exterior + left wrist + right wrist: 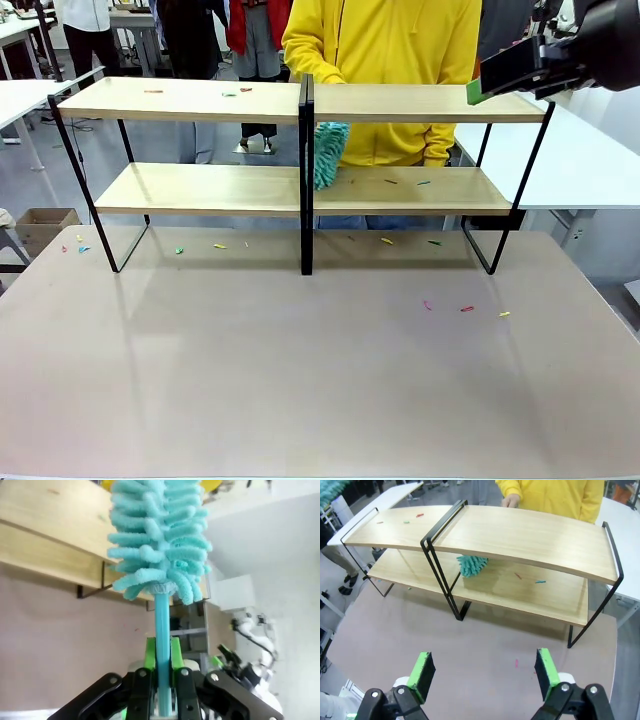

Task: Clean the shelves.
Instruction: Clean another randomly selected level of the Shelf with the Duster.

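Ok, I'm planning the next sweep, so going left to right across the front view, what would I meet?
Cardboard box on the floor → upper scraps on the top left board of the shelves → black centre upright → teal duster → lower scraps on the bottom right board.

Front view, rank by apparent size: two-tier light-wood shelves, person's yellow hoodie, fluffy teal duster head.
1. two-tier light-wood shelves
2. yellow hoodie, farther off, partly hidden
3. fluffy teal duster head
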### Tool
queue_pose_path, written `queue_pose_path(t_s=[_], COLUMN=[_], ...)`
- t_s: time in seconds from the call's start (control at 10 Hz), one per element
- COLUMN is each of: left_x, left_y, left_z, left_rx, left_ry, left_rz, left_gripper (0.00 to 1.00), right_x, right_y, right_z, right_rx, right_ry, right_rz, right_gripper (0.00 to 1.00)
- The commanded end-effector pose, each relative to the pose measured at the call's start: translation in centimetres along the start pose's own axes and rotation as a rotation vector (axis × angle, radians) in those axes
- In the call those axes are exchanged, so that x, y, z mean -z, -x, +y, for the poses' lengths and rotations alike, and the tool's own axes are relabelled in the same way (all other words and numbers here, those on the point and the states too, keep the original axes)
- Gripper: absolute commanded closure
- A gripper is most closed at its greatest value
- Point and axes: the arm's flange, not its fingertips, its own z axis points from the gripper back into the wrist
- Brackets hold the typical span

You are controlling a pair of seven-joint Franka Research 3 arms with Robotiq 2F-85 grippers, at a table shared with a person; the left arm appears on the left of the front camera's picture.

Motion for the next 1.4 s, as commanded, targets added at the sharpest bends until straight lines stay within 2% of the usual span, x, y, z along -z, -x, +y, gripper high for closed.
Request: queue_pose_path(t_s=[0.0, 0.1, 0.2, 0.3, 0.4, 0.5, 0.6, 0.9, 1.0, 1.1, 1.3], left_x=[-3.3, -3.3, 0.7, 2.0, 4.1, 8.1, 11.6, 19.1, 19.8, 19.8, 20.3], left_y=[-1.0, -1.0, 0.0, -0.3, -1.1, -2.7, -3.7, -4.6, -5.0, -5.4, -5.2], left_z=[1.6, 1.6, -0.2, -2.0, -3.4, -5.4, -6.7, -5.9, -5.3, -4.8, -4.3], left_rx=[0.009, 0.009, 0.002, 0.069, 0.133, 0.239, 0.255, 0.256, 0.237, 0.213, 0.253], left_ry=[0.073, 0.073, -0.005, -0.047, -0.053, -0.088, -0.116, -0.315, -0.339, -0.332, -0.355], left_rz=[-0.016, -0.016, 0.004, -0.044, -0.032, 0.07, 0.157, 0.273, 0.269, 0.229, 0.284], left_gripper=[0.87, 0.87, 0.87, 0.87, 0.87, 0.87, 0.87, 0.87, 0.87, 1.0, 1.0], right_x=[0.0, 0.0, 0.0, 0.0, 0.0, 0.0, 0.0, 0.0, 0.0, 0.0, 0.0], right_y=[0.0, 0.0, 0.0, 0.0, 0.0, 0.0, 0.0, 0.0, 0.0, 0.0, 0.0], right_z=[-0.1, -0.1, -0.1, -0.1, -0.1, -0.1, -0.1, -0.1, -0.1, -0.1, -0.1], right_rx=[0.003, 0.003, 0.003, 0.003, 0.003, 0.003, 0.003, 0.003, 0.003, 0.003, 0.003], right_ry=[-0.002, -0.002, -0.002, -0.002, -0.002, -0.002, -0.002, -0.002, -0.002, -0.002, -0.002], right_rz=[0.001, 0.001, 0.001, 0.001, 0.001, 0.001, 0.001, 0.001, 0.001, 0.001, 0.001], right_gripper=[0.0, 0.0, 0.0, 0.0, 0.0, 0.0, 0.0, 0.0, 0.0, 0.0, 0.0])
